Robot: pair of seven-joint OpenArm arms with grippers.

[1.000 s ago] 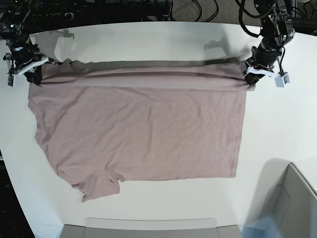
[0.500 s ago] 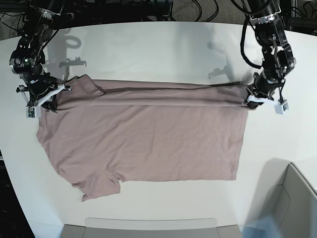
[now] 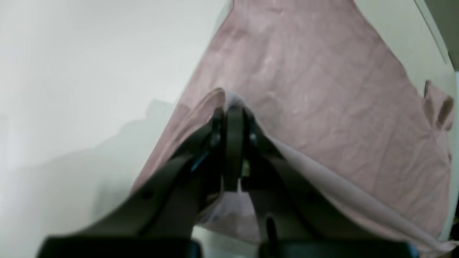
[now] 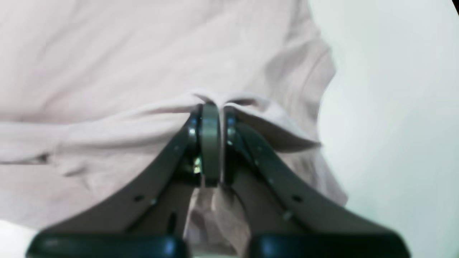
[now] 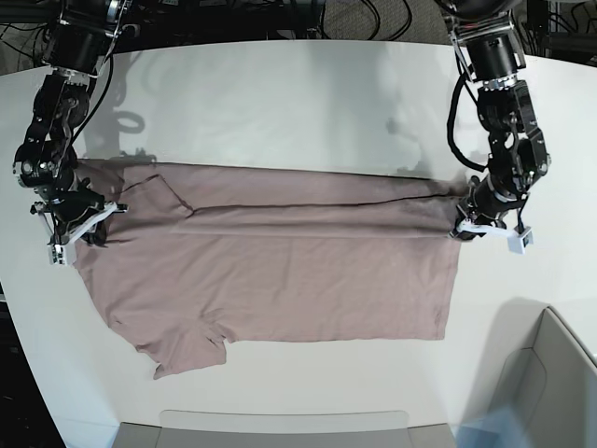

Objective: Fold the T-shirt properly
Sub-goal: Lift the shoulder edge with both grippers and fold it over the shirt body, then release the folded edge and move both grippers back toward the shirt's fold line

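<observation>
Both tools are clamped tight on cloth here. The left tool [image 3: 233,111], at the right side of the base view [image 5: 469,227], has its jaws pinched together on a peak of pink fabric at the hem-side corner. The right tool [image 4: 209,107], at the left side of the base view [image 5: 82,217], is closed the same way on a bunched ridge near the sleeve and shoulder.

Between them the T-shirt [image 5: 270,271] lies spread across the white tabletop [image 5: 280,103], filling the middle of the frame. Its far edge is doubled over toward the viewer, so a long band runs from one tool to the other, and the folded band looks fairly taut. That is the point of gripping both ends, I'd say: with the edge stretched between two corners, the fold line lies straight instead of sagging in the middle.

The lower sleeve pokes out at the lower left, still flat and unfolded. The fold looks about a third of the way down the body, so plenty is left to do.

At the lower right corner sits a pale bin [image 5: 550,383]; only its rim and one wall show, and what it holds I cannot tell.
</observation>
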